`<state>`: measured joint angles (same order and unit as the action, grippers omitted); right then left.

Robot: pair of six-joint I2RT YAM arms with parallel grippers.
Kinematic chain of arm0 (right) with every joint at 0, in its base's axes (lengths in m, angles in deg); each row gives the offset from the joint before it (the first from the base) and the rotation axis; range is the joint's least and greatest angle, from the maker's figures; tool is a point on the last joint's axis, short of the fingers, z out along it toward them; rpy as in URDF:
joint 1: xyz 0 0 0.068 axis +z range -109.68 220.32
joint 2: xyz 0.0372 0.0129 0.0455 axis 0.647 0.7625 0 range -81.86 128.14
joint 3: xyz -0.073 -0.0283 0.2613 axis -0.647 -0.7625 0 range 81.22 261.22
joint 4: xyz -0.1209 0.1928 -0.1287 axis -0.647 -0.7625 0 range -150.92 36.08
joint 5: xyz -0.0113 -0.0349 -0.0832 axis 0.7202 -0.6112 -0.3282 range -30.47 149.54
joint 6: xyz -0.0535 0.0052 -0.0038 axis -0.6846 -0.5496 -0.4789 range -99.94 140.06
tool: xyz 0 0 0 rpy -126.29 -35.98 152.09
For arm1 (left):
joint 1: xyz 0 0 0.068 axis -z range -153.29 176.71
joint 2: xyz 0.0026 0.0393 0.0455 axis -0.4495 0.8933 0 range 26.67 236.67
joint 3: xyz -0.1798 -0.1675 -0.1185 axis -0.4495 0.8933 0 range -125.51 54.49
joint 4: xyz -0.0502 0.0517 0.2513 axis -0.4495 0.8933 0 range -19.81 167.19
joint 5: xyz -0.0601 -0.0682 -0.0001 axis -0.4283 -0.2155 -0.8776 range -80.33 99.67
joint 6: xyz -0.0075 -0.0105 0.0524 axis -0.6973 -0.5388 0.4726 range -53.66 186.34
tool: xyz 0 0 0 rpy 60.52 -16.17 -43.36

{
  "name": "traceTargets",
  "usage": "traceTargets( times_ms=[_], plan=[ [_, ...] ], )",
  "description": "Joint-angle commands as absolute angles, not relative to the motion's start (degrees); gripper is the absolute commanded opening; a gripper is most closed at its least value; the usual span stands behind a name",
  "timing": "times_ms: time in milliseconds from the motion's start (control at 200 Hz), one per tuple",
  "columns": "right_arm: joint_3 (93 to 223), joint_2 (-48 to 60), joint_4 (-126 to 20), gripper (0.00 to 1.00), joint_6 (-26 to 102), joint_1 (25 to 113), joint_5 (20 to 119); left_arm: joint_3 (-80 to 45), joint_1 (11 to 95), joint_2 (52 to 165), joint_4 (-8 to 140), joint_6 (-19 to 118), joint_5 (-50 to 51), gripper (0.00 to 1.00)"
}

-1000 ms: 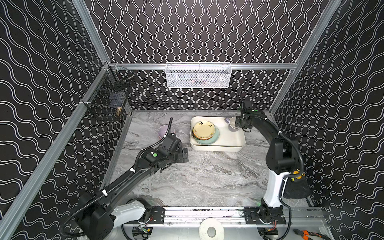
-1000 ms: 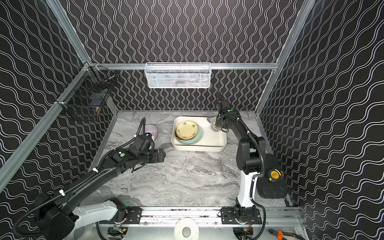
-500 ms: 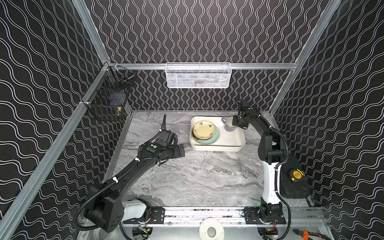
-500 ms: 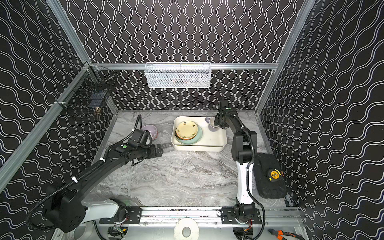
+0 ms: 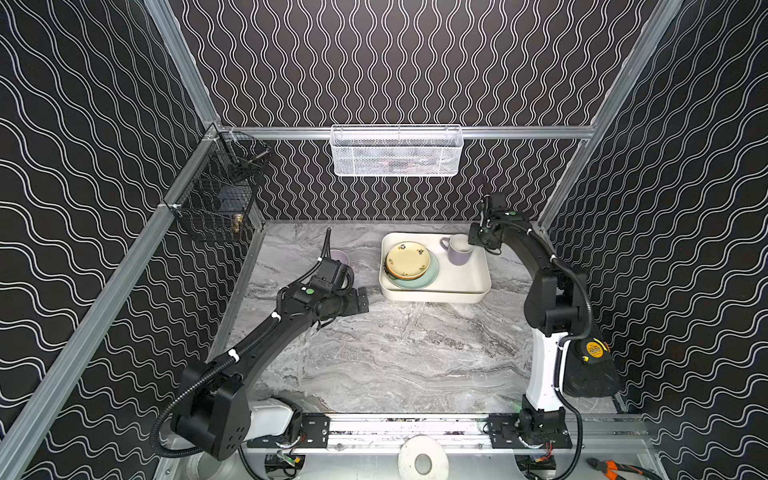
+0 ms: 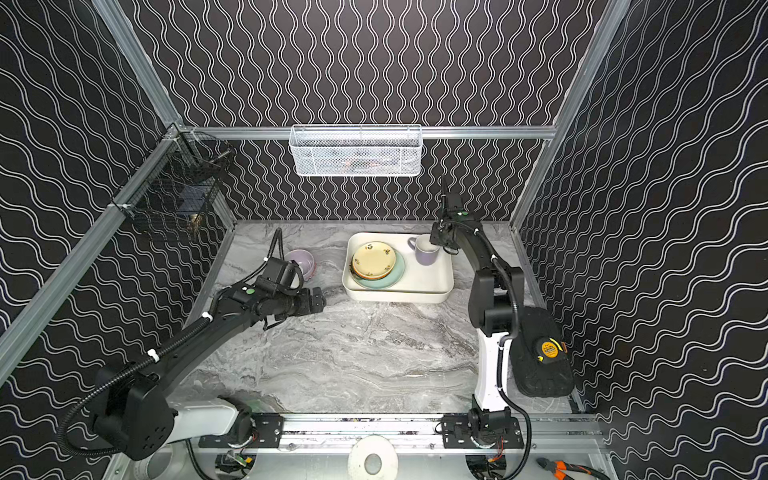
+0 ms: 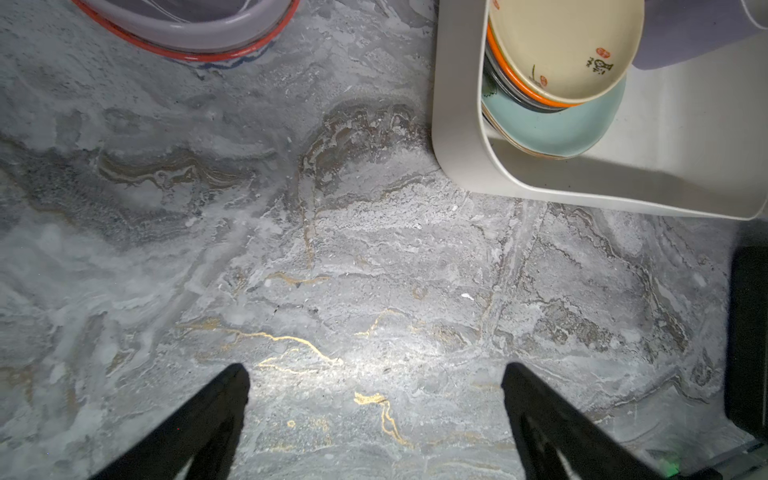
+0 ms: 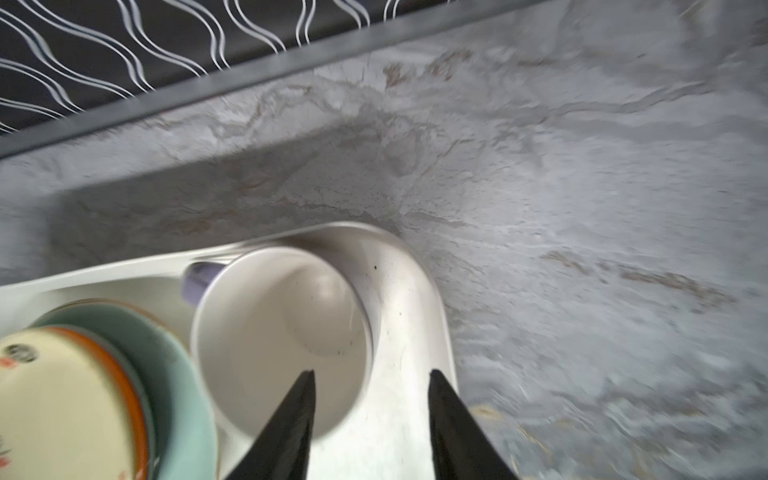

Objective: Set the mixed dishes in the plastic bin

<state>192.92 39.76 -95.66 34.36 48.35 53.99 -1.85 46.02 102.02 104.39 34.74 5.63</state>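
The cream plastic bin holds a plate stack topped by a pale yellow plate over orange and mint ones. A lavender mug stands upright in its far right corner. My right gripper is open astride the mug's wall, one finger over its inside, one over the bin rim. A lilac bowl nested in a red-rimmed one sits left of the bin. My left gripper hovers open over bare marble near the bin's front left corner.
A white wire-mesh basket hangs on the back wall and a black wire basket on the left wall. A black pouch with a tape measure lies by the right arm's base. Pliers lie at the front right.
My right gripper has gone from shut on the mug to open, and the mug now stands free in the bin. The left gripper has shifted slightly toward the back.
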Motion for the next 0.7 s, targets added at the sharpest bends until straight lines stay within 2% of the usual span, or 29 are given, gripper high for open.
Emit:
traceTargets(
  times_ms=[0,160,335,525,696],
  plan=[
    [188.61,33.72,-92.58,0.53,35.27,49.0,53.67,-3.4,44.96,102.69,104.89,35.5,8.08,0.99],
    [174.96,20.52,-85.61,0.55,38.16,53.07,54.56,-5.98,41.38,104.59,105.0,33.83,10.24,0.99],
    [157.82,8.52,-80.28,0.55,41.49,61.8,54.16,-10.37,37.01,108.9,105.61,32.25,12.92,0.99],
    [143.59,-0.08,-75.73,0.54,44.79,71.25,56.32,-14.37,32.11,115.94,105.26,29.93,13.87,0.98],
    [135.96,-5.51,-73.86,0.54,45.46,74.11,57.26,-17.81,29.79,122.54,103.62,26.92,14.2,0.97]
  ],
)
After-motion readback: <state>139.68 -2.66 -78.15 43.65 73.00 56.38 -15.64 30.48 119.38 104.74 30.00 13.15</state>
